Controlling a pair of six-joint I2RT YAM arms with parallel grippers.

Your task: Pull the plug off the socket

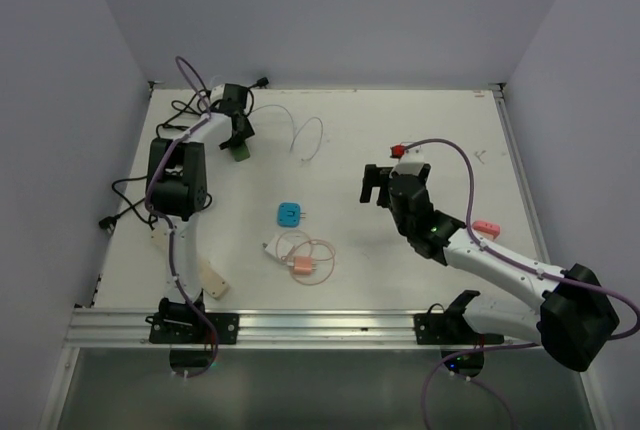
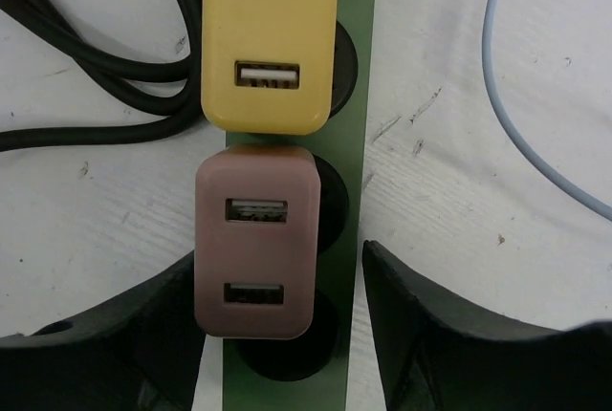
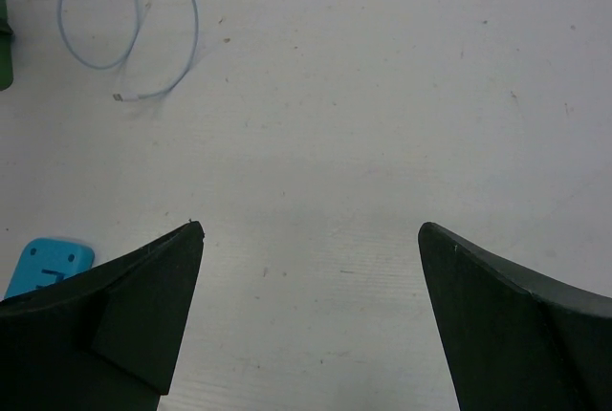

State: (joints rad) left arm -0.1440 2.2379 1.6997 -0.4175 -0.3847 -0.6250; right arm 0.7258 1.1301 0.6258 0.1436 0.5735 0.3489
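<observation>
A green power strip (image 2: 349,172) lies at the table's back left, also seen from above (image 1: 239,151). A pink USB plug (image 2: 255,244) sits in it, with a yellow USB plug (image 2: 270,38) in the socket just beyond. My left gripper (image 2: 279,253) is open and straddles the pink plug: the left finger is at its side, and the right finger (image 2: 411,306) stands apart across the strip's edge. In the top view the left gripper (image 1: 238,135) hangs over the strip. My right gripper (image 3: 311,229) is open and empty above bare table, mid right in the top view (image 1: 372,188).
Black cables (image 2: 96,67) coil left of the strip. A thin pale cable (image 1: 308,138) loops right of it. A blue charger (image 1: 290,215) and an orange plug with cable (image 1: 300,265) lie mid table. A pink piece (image 1: 485,226) lies at the right.
</observation>
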